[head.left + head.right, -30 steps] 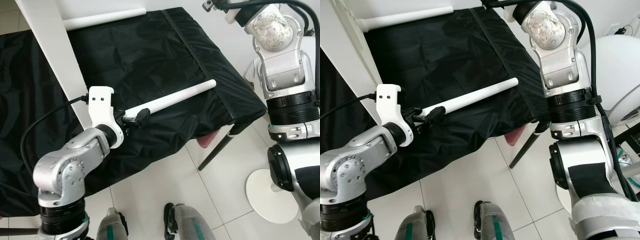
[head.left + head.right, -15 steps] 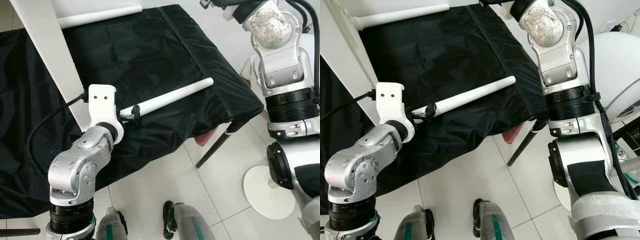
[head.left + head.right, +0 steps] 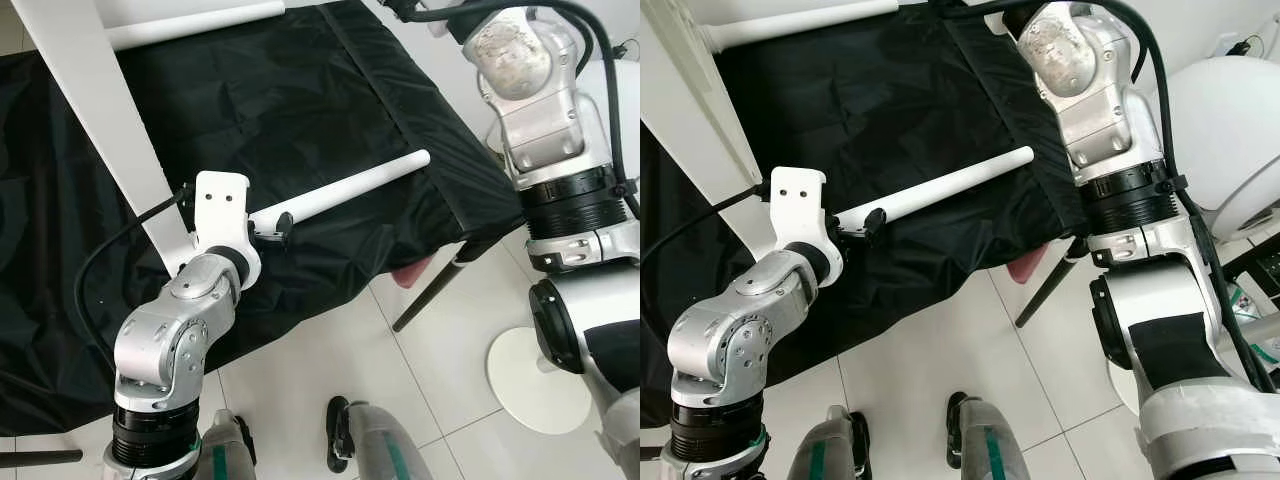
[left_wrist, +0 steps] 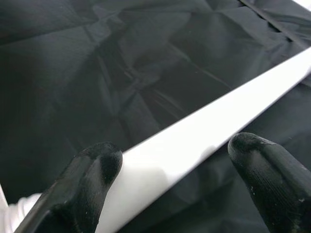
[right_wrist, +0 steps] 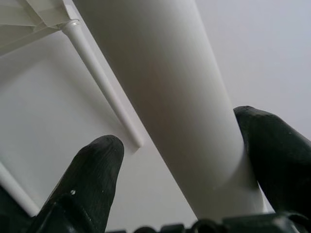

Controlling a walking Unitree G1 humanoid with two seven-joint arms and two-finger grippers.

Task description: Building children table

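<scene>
3 white table legs (image 3: 345, 192) (image 3: 190, 25), 1 black cloth (image 3: 300, 110) (1 tabletop panel (image 3: 90, 110)).

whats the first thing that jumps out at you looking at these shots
The white table leg lying slantwise across the black cloth, with the left gripper open around its near end. Next, the long white board slanting over the cloth on the robot's left, and the right gripper raised, its fingers either side of a thick white leg.

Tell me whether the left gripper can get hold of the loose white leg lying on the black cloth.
Probably yes. The left gripper already straddles the white leg near its closer end, with open fingers on either side and nothing between them on the black cloth.
</scene>
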